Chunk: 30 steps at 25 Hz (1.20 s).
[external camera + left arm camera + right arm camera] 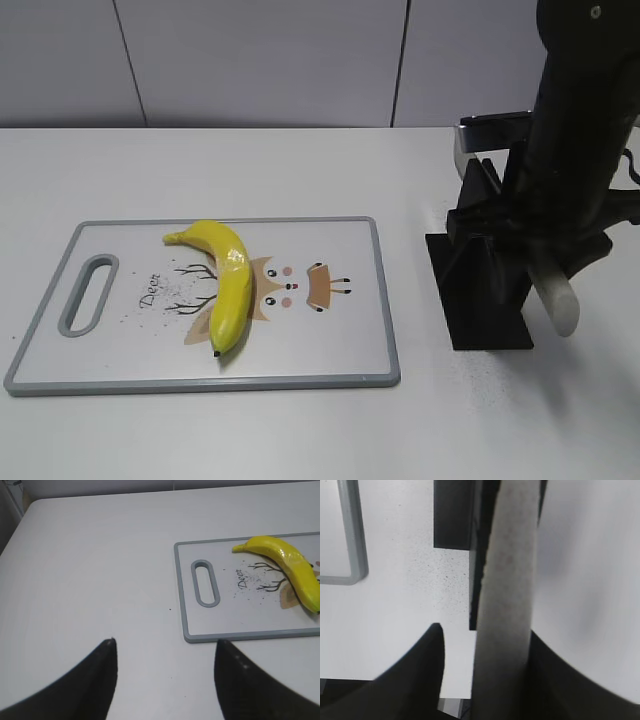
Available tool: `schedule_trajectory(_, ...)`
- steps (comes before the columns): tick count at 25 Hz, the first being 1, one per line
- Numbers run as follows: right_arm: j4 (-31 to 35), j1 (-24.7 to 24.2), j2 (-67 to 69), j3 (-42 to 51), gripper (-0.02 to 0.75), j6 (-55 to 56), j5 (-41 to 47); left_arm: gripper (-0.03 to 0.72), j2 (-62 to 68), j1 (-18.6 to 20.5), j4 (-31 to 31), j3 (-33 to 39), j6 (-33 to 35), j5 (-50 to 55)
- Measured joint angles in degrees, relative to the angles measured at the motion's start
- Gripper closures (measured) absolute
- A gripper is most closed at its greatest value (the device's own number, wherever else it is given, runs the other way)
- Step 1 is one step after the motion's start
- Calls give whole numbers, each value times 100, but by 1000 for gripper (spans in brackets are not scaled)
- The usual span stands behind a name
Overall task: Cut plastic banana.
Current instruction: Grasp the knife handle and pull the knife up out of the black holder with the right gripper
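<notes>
The plastic banana (228, 280) lies yellow and curved on the cutting board (340, 345), dark tip toward the front; it also shows in the left wrist view (295, 565). My left gripper (165, 642) is open and empty over bare table, left of the board's handle end (205, 582). My right gripper (485, 630) is open around the pale grey knife handle (505, 580). The handle rests against the right finger, with a gap to the left finger. In the exterior view the handle (558, 295) sticks out of the black knife holder (485, 290) below the right arm.
The white table (200, 430) carries the grey-rimmed board, which has an oval grip hole (88, 293) and a deer print. The black holder stands right of the board; its base shows in the right wrist view (452, 515), with the board's corner (355, 555) nearby.
</notes>
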Motion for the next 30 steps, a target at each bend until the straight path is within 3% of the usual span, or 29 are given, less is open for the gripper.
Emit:
schedule_trajectory(3, -55, 0, 2, 0, 578, 52, 86, 99, 0, 0, 0, 0, 0, 0)
schedule_trajectory(18, 210, -8, -405, -179, 578, 272, 362, 99, 0, 0, 0, 0, 0, 0)
schedule_trajectory(30, -321, -2, -1061, -1094, 579, 377, 427, 99, 0, 0, 0, 0, 0, 0)
